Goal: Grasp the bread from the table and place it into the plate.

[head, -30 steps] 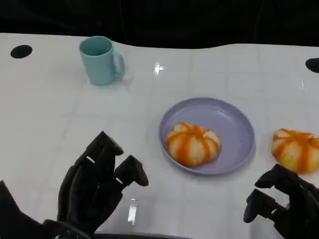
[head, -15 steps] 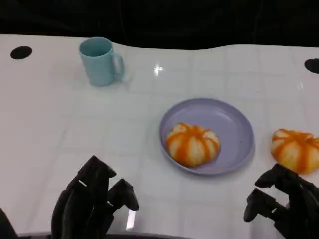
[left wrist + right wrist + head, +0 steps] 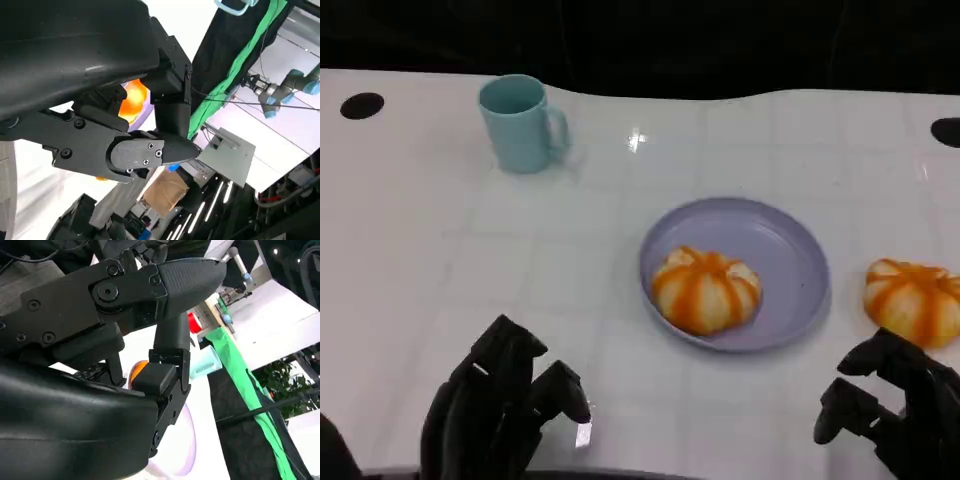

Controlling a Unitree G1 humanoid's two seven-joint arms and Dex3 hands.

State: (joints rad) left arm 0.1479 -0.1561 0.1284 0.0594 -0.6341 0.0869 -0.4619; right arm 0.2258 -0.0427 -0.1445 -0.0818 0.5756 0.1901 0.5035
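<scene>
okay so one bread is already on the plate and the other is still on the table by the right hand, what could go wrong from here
1. The plate already holds a bread toward its near-left side; a second one set down carelessly could bump it or roll off the rim.
2. The loose bread lies near the picture's right edge, so the right hand, now empty, may nudge it further out instead of gripping it.

Glossy white table [image 3: 440, 260] mirrors overhead lights around a smooth lavender plate [image 3: 790, 250].
At the plate's 7 o'clock sits a soft-looking bun [image 3: 706, 290] with shiny orange glaze; another glazed bun [image 3: 912, 300] lies at 3 o'clock. The teal mug [image 3: 520, 122], at 10 o'clock, looks smooth and satiny.
</scene>
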